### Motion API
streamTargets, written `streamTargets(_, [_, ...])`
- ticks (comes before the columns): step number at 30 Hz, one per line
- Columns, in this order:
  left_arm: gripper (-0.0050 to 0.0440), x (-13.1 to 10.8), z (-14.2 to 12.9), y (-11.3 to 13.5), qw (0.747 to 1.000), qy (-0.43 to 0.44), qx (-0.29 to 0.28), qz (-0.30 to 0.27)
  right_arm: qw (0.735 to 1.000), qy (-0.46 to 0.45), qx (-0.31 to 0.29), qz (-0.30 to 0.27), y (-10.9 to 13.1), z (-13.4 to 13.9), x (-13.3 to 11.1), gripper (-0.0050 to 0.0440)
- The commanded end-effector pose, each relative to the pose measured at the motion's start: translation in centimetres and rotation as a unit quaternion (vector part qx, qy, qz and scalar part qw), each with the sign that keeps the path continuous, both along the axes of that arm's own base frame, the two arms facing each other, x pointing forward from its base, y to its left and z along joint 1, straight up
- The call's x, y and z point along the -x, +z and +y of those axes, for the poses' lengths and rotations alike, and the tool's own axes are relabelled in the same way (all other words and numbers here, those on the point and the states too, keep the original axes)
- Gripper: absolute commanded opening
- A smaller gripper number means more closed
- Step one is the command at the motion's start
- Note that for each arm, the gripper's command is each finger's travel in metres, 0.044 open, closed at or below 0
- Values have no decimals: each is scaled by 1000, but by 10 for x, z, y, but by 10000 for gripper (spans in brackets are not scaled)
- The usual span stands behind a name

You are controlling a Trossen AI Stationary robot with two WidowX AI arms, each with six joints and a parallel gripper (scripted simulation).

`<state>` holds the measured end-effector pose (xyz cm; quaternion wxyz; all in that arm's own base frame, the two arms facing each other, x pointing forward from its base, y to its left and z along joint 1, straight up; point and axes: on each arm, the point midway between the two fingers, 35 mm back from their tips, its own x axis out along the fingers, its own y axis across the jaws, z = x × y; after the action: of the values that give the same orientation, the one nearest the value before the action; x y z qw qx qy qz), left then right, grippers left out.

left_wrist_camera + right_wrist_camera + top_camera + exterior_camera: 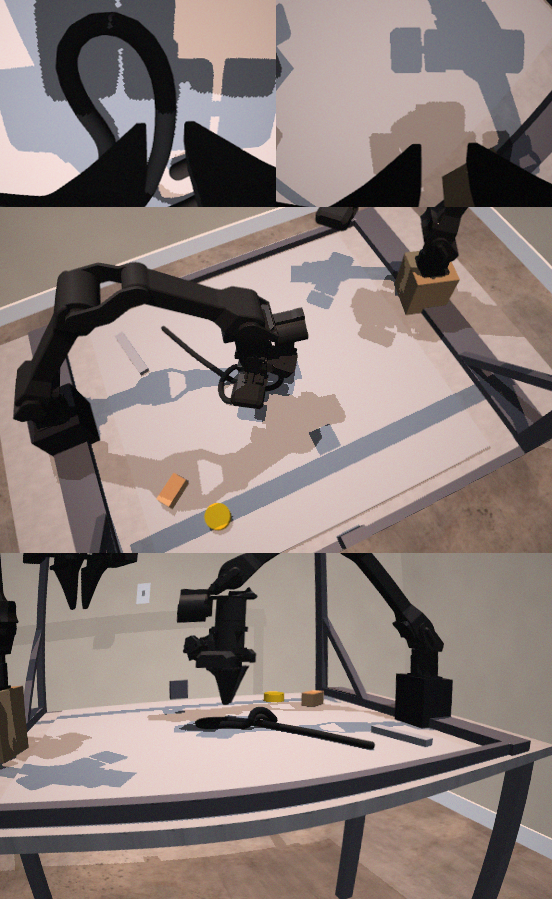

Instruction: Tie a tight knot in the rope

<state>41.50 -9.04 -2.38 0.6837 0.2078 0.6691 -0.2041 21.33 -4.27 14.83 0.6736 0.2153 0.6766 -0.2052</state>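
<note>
Two tools point(226, 703) point(79, 607) show no readable writing.One black rope point(192, 352) point(320, 734) point(165, 92) loops beneath the left tool point(257, 379) point(226, 703) point(165, 124).

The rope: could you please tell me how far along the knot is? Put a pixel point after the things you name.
Done: the rope point(192, 349) point(320, 736) point(67, 60) is looped.
In hand: nothing; the left gripper point(257, 379) point(226, 703) point(165, 131) hovers slightly open above it.
Left: apparently finishing and tightening, since the loop is wide, then withdrawing the left arm.
</note>
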Motion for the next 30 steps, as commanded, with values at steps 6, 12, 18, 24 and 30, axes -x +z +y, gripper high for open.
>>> streamTargets(6, [80, -2, -1, 0, 1000, -1, 3, -6, 1000, 2, -1, -9, 4, 0, -1, 100])
streamTargets(12, [80, -2, -1, -2, 1000, -1, 3, -6, 1000, 2, -1, -9, 4, 0, -1, 100])
streamTargets(18, [80, -3, -1, -8, 1000, -1, 3, -6, 1000, 2, -1, -9, 4, 0, -1, 100])
streamTargets(24, [80, -3, -1, -16, 1000, -1, 3, -6, 1000, 2, -1, -9, 4, 0, -1, 100])
streamTargets(30, [80, -3, -1, -22, 1000, -1, 3, -6, 1000, 2, -1, -9, 4, 0, -1, 100])
